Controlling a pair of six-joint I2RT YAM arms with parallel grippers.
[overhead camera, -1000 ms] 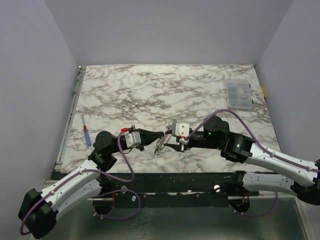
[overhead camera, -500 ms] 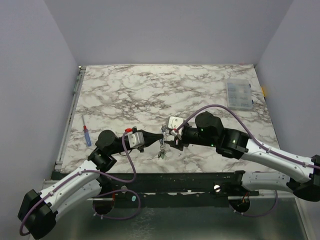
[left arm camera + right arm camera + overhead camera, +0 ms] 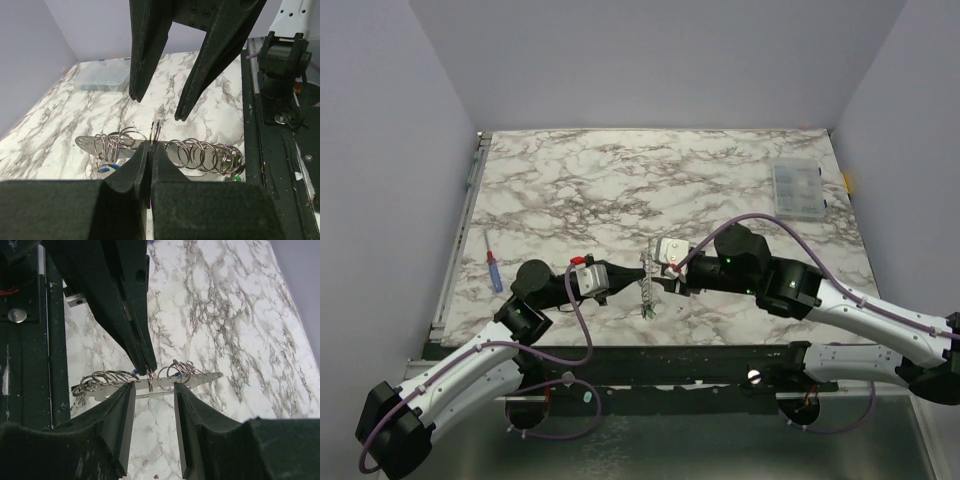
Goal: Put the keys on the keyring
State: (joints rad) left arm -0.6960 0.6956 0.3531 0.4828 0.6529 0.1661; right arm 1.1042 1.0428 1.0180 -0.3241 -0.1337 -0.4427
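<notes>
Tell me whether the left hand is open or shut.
Shut. In the left wrist view the left hand has both fingers pressed together, no gap, pinching the keyring near its middle.

Plain lavender walls (image 3: 650, 60) closed in my marble-patterned table (image 3: 720, 170) on three sides; a metal rail (image 3: 460, 230) lined its left edge.

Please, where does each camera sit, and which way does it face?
Top external: above and behind, looking down at the marble table; both arms show.
Left wrist: on the left arm, facing the keyring and open right gripper; own shut fingers show.
Right wrist: on the right arm, facing the keyring and left gripper; own open fingers show.
Shared: both wrist views see the keyring.
</notes>
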